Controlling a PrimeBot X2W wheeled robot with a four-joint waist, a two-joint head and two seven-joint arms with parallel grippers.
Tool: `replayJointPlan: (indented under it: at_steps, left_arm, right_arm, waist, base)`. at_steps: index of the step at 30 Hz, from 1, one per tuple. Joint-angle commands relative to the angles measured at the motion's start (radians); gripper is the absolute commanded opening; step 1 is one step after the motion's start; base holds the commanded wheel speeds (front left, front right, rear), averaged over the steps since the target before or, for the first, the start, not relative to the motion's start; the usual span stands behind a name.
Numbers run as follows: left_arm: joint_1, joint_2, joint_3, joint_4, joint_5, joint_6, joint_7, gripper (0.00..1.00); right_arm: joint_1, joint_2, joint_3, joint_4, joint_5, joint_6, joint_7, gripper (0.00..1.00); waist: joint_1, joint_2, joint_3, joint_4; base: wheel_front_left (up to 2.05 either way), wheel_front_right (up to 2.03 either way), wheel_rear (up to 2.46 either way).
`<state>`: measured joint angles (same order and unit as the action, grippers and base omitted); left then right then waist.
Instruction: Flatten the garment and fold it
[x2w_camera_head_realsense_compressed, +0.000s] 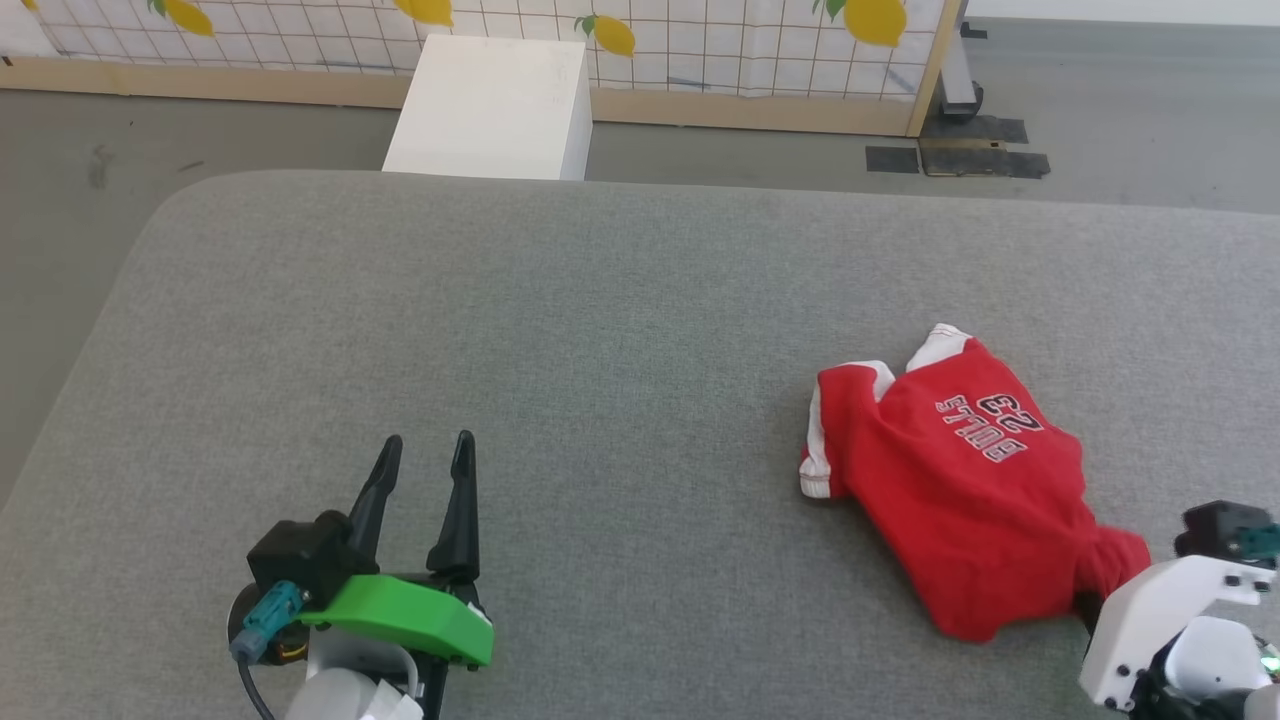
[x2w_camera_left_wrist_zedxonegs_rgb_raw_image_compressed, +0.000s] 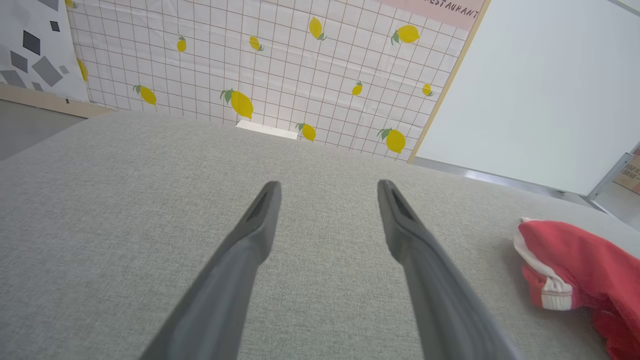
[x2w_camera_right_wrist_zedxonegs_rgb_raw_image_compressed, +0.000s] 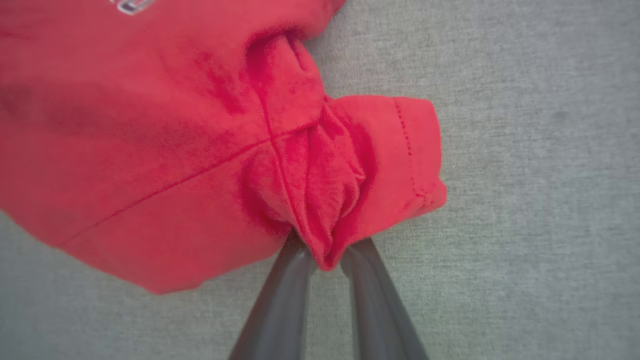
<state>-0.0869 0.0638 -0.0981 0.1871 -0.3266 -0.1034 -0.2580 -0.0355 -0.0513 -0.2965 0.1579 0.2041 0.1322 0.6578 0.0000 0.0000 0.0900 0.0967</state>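
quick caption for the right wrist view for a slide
Right gripper pinching a bunched fold of the small red soft-fabric shirt lying on a grey woven-fabric surface.

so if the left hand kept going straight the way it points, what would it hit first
Nothing close: the left hand points across bare grey surface, with the red shirt off to its right. Past the far edge stands a white box, roughly in line, though depth is unclear.
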Motion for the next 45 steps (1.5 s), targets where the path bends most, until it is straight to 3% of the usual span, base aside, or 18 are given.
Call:
replayJointPlan:
  at_steps: [1,6,13,18,24,28,32,38,39,41,45]
  left_arm:
    - [-0.018,-0.003,0.0,0.006,0.004,-0.006,-0.004,1.0]
    - [-0.015,-0.003,0.001,0.023,-0.002,-0.011,-0.004,1.0]
    - [-0.014,-0.008,-0.007,0.033,-0.05,-0.008,0.02,1.0]
    - [-0.123,-0.012,-0.084,0.063,-0.141,0.0,0.203,1.0]
    - [-0.34,-0.013,-0.272,0.157,-0.308,0.051,0.536,1.0]
    - [-0.463,-0.013,-0.395,0.25,-0.312,0.104,0.739,1.0]
    - [-0.579,-0.013,-0.503,0.352,-0.264,0.124,0.897,1.0]
    - [-0.609,0.003,-0.527,0.423,-0.237,0.14,0.928,1.0]
    - [-0.607,0.002,-0.524,0.429,-0.245,0.14,0.93,0.73]
    - [-0.608,0.001,-0.525,0.434,-0.253,0.133,0.927,0.0]
    - [-0.61,-0.004,-0.514,0.424,-0.284,0.12,0.906,0.0]
  right_arm:
    - [-0.004,0.001,-0.007,-0.011,0.031,-0.002,-0.035,1.0]
    - [-0.004,0.001,-0.112,-0.076,0.139,-0.002,-0.207,1.0]
    - [0.035,0.001,-0.188,-0.112,0.179,-0.002,-0.291,1.0]
    - [0.035,0.001,-0.161,-0.124,0.172,-0.002,-0.285,1.0]
    - [-0.001,0.001,-0.096,-0.117,0.179,-0.002,-0.286,1.0]
    - [-0.028,0.001,-0.064,-0.108,0.194,-0.002,-0.299,1.0]
    - [-0.044,0.001,-0.042,-0.084,0.222,-0.002,-0.339,1.0]
    - [-0.041,0.001,-0.037,-0.063,0.226,-0.002,-0.372,1.0]
    - [-0.041,0.001,-0.038,-0.06,0.226,-0.002,-0.376,1.0]
    - [-0.041,0.001,-0.043,-0.054,0.223,-0.002,-0.381,1.0]
    - [-0.043,0.001,-0.042,-0.05,0.206,-0.002,-0.382,1.0]
  waist:
    - [0.0,0.0,-0.002,-0.003]
    - [0.0,0.0,-0.021,-0.002]
    - [0.0,0.0,-0.042,-0.033]
    - [0.0,0.0,-0.031,-0.083]
    - [0.0,0.0,0.014,-0.171]
    - [0.0,0.0,0.064,-0.236]
    - [0.0,0.0,0.128,-0.303]
    - [0.0,0.0,0.154,-0.321]
    - [0.0,0.0,0.155,-0.319]
    - [0.0,0.0,0.155,-0.309]
    - [0.0,0.0,0.143,-0.277]
  base:
    - [0.0,0.0,0.0]
    - [0.0,0.0,0.0]
    - [0.0,0.0,0.0]
    - [0.0,0.0,0.0]
    - [0.0,0.0,0.0]
    - [0.0,0.0,0.0]
    - [0.0,0.0,0.0]
    - [0.0,0.0,0.0]
    - [0.0,0.0,0.0]
    - [0.0,0.0,0.0]
    - [0.0,0.0,0.0]
